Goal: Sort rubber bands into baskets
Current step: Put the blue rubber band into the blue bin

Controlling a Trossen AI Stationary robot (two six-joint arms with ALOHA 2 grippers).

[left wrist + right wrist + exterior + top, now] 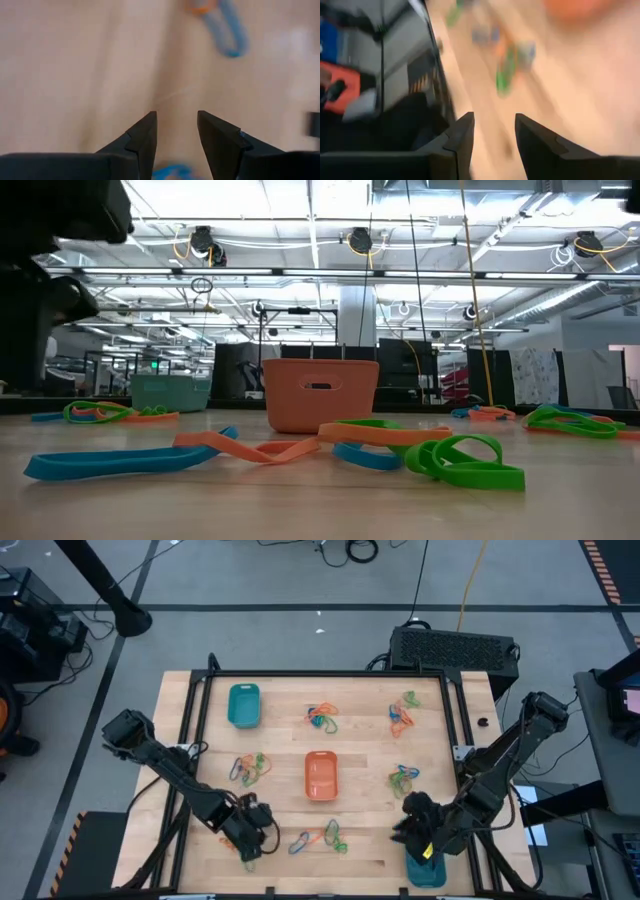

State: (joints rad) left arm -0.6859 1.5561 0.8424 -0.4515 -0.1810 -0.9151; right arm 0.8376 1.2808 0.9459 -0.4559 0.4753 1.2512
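Note:
Small orange, green and blue rubber bands lie in loose piles on the wooden table: far middle (322,718), far right (403,712), left (250,768), right (404,777) and near middle (320,838). An orange basket (320,776) stands at the centre, one teal basket (243,705) at the far left and another teal basket (425,872) at the near right. My left gripper (250,840) is open, low over the near-left table, left of the near pile. My right gripper (415,825) is open just beside the near-right basket. My left gripper has a piece of blue band (172,173) showing low between its open fingers. I cannot tell whether it touches them.
A black metal frame (455,710) borders the table's left, far and right sides. The left arm's dark bulk (50,240) fills the low view's left. Bare wood lies between the piles. A blue band (230,30) lies ahead of my left fingers.

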